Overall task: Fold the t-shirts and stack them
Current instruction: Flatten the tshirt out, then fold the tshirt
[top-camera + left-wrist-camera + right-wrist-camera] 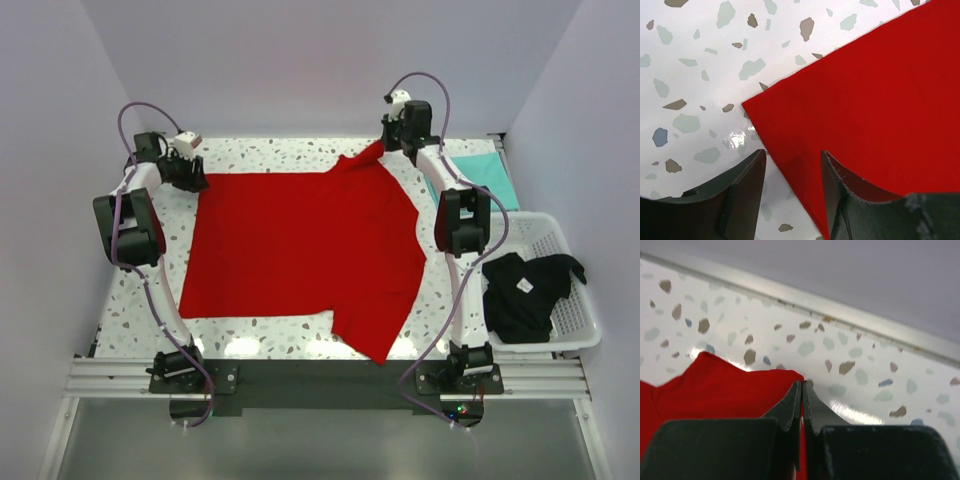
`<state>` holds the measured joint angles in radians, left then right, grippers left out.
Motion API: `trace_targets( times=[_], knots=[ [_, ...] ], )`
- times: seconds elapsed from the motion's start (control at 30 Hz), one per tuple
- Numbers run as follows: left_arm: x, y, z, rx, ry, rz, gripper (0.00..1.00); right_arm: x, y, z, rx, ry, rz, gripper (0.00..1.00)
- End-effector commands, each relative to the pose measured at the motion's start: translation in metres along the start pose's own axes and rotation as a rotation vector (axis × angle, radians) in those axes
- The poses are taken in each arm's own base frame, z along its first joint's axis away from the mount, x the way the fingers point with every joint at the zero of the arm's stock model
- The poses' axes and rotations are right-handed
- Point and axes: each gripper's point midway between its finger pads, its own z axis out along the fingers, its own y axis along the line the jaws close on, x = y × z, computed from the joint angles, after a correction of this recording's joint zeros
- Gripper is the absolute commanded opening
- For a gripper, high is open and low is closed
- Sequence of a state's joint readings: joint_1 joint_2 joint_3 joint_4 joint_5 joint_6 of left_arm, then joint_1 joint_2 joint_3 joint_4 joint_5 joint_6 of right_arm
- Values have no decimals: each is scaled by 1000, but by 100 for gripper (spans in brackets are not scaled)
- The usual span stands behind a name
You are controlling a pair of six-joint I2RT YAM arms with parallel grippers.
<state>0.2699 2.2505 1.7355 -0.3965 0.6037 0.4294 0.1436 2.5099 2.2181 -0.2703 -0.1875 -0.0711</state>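
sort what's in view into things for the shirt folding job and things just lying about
For the job: red t-shirt, spread out; mint-teal t-shirt, far right; black t-shirt, in the white basket.
Just lying about: the white basket itself.

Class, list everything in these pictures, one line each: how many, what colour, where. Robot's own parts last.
red t-shirt: one, bright red, spread flat mid-table
mint-teal t-shirt: one, mint-teal, table's far right corner
black t-shirt: one, black, crumpled in the basket
basket: one, white lattice, right of the table
table: one, white, speckled, under the red t-shirt
left fingers: two, dark, open at the red t-shirt's far left corner
right fingers: two, dark, shut on the red t-shirt's far sleeve
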Motion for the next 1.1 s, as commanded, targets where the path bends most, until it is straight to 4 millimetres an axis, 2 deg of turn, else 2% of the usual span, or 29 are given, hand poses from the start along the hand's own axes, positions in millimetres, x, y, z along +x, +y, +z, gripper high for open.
trace_targets(
  times=[0.0,0.07,0.13,0.17,0.2,0.23,0.3,0.33,0.4,0.43,0.47,0.5,0.57,0.6,0.67,0.77,0.93,1.07],
  knots=[
    [-20,-2,-10,-1,-61,16,53,-93,-4,2,-1,-359,-64,0],
    [-18,-2,-10,-1,-57,19,53,-103,-4,5,7,-425,-63,4],
    [-18,-2,-11,-8,-52,20,53,-113,-7,9,24,-494,-58,44],
    [-19,-1,-12,-11,-53,21,53,-114,-9,11,30,-497,-57,59],
    [-22,0,-14,-21,-56,28,53,-110,-11,13,41,-472,-51,87],
    [-22,0,-15,-22,-57,29,53,-113,-10,12,38,-467,-54,91],
    [-25,0,-18,-29,-62,37,53,-107,-7,8,23,-428,-86,91],
    [-27,0,-18,-29,-65,39,53,-108,-5,-2,22,-416,-95,91],
    [-30,1,-20,-32,-70,37,53,-98,-5,-11,25,-353,-131,89],
    [-30,1,-19,-32,-72,38,53,-86,-6,-12,23,-309,-137,88],
    [-29,1,-19,-28,-67,32,53,-93,-4,-23,26,-306,-170,88],
    [-31,1,-19,-28,-71,33,53,-71,-4,-24,18,-212,-169,87],
    [-31,1,-19,-27,-68,33,53,-55,-3,-28,11,-134,-194,85],
    [-31,2,-19,-29,-69,34,53,-36,-3,-30,3,-57,-187,83],
    [-30,1,-18,-28,-66,35,53,-10,-4,-32,-2,37,-179,78],
    [-28,1,-18,-27,-60,29,53,16,-5,-33,6,130,-167,74],
    [-23,-1,-21,-33,-57,33,53,46,-10,-37,32,213,-178,73],
    [-26,1,-20,-35,-60,30,53,56,-17,-33,60,244,-193,72]
  ],
)
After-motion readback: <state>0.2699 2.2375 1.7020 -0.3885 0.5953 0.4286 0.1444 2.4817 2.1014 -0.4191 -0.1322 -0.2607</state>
